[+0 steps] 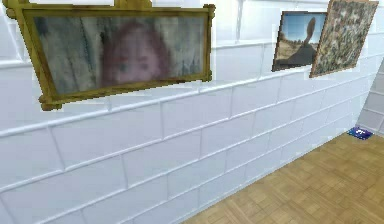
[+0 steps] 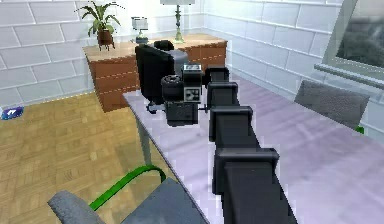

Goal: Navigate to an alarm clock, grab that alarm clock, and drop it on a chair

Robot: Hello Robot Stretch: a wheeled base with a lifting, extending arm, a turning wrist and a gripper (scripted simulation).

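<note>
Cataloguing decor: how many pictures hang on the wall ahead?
3: a large gold-framed picture at the forward view's left, a small dark picture at upper right, and a mottled picture beside it. Others may hang beyond the edges.

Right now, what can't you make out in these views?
- Gripper: arm side view, a black chair behind it, so cannot tell whether it holds anything.
- Lamp: arm side view, top cut off by the upper edge.
- Blue thing on floor: forward view, too small to name.
- Near chair: arm side view, cut off by the bottom edge.

Grey chair (image 2: pixel 330 100) stands beside purple table (image 2: pixel 300 150)
</note>
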